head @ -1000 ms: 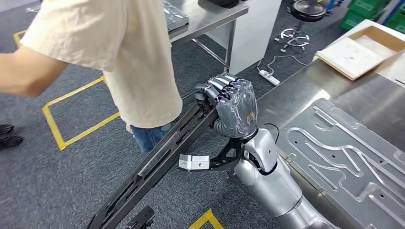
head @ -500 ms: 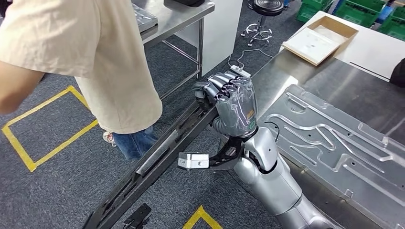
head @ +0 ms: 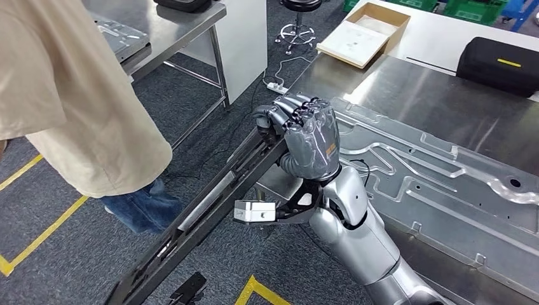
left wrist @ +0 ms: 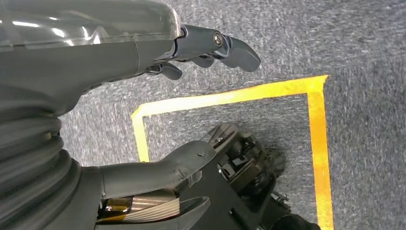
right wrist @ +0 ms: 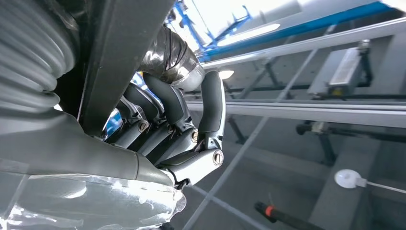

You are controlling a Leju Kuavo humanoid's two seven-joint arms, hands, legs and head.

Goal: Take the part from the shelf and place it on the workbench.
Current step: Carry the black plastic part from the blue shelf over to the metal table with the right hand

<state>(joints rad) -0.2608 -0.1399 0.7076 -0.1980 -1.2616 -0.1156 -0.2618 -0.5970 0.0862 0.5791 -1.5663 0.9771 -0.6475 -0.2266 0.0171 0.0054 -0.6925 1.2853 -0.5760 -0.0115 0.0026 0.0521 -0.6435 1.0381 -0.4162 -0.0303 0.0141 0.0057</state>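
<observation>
Right hand [head: 309,141] clenched around the upper end of the long black part [head: 210,210], which slants down left over the floor beside the steel surface [head: 407,89]. Left hand [left wrist: 143,43] hangs released, fingers apart. Person [head: 76,108] far left.

- The part [head: 210,210] runs slantwise from the floor at lower left up to the right hand [head: 308,143], which grips its upper end just beside the workbench's near edge;
- the workbench [head: 413,95] fills the right; a stamped metal panel [head: 438,184] lies flat on it;
- behind the panel, a case [head: 499,65] and an open box [head: 365,35];
- a person [head: 70,101] stands left of the part; a second table [head: 171,28] behind them;
- the left hand [left wrist: 143,43] hangs over taped floor [left wrist: 239,96].
</observation>
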